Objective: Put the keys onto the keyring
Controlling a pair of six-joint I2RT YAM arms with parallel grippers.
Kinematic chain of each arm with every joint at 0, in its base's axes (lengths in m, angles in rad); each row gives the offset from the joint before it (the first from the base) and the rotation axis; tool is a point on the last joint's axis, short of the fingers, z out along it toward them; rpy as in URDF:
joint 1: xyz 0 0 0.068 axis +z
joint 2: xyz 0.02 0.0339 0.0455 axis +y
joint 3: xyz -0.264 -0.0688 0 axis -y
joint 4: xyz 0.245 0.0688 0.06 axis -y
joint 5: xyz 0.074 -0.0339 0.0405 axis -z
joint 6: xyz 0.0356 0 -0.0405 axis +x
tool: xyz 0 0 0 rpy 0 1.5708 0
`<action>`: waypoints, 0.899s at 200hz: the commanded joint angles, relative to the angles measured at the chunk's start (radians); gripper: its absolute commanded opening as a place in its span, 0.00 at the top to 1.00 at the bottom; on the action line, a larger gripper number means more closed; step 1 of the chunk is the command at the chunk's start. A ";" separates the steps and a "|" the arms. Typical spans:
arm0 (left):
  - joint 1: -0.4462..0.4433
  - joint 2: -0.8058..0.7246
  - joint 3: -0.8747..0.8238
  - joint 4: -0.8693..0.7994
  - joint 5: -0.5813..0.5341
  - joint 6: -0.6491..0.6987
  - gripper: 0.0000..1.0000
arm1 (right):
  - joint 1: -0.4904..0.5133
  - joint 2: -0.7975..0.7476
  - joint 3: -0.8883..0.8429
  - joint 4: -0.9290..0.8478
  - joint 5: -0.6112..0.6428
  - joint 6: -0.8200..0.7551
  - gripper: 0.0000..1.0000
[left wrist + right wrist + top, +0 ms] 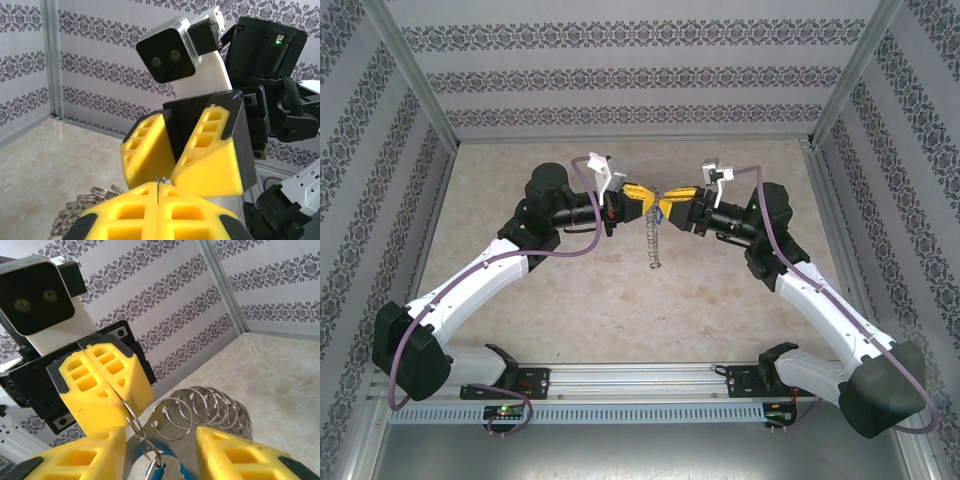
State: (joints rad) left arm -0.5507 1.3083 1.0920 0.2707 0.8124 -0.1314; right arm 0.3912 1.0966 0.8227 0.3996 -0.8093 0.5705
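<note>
My left gripper and right gripper meet tip to tip above the table's middle. The left gripper is shut on a thin wire ring at the top of the keyring, a floppy chain of silver rings hanging above the table. In the right wrist view the left gripper pinches that ring, and the keyring trails away behind it. A small key with a blue head hangs from linked rings between my right gripper's spread fingers. The right gripper is closing, touching nothing I can see.
Beige tabletop lies under both arms, ringed by patterned walls with metal corner posts. More of the keyring lies low at the left of the left wrist view.
</note>
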 commanded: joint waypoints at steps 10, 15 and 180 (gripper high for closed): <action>-0.016 0.004 -0.001 0.095 0.029 -0.028 1.00 | 0.015 0.014 0.026 0.078 0.001 0.011 0.61; -0.017 0.005 0.000 0.095 0.030 -0.029 1.00 | 0.017 0.015 0.026 0.079 0.000 0.011 0.61; -0.026 0.018 -0.001 0.117 0.009 -0.040 1.00 | 0.035 0.008 -0.014 0.112 -0.006 0.026 1.00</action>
State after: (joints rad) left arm -0.5564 1.3281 1.0920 0.3027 0.7986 -0.1654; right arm 0.4152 1.1149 0.8246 0.4755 -0.8127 0.5976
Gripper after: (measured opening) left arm 0.053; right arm 0.055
